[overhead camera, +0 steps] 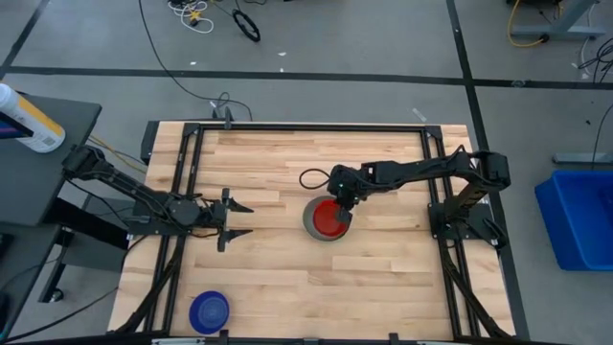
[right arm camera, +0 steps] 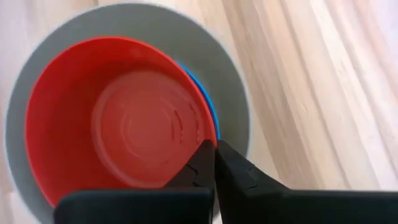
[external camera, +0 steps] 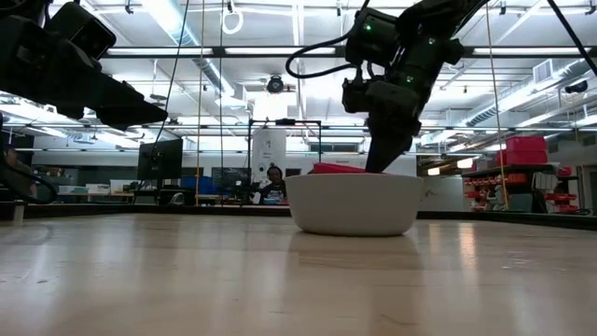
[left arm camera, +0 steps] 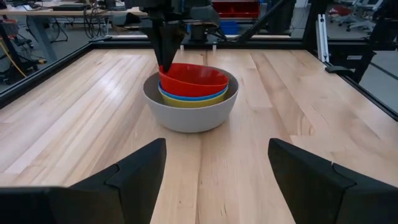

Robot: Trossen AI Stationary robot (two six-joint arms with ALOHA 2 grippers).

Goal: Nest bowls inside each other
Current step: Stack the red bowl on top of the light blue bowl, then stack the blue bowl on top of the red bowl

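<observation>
A grey bowl stands mid-table on its base. Nested in it are a yellow bowl, a light blue bowl and, on top, a red bowl. My right gripper reaches down over the stack's side nearest the right edge, shut on the red bowl. A dark blue bowl sits alone near the front left corner. My left gripper hovers open to the left of the stack, pointing at it, with nothing between its fingers. My right gripper pinches the red bowl's rim, one finger inside the bowl and one outside. The fingers come from above, slanting down. The red bowl sits tilted, its held side raised and its opposite side down in the light blue bowl.
Black frame rails run along the table's left, far and right sides. Bare wood lies between the stack and the dark blue bowl. A blue bin stands off the table to the right.
</observation>
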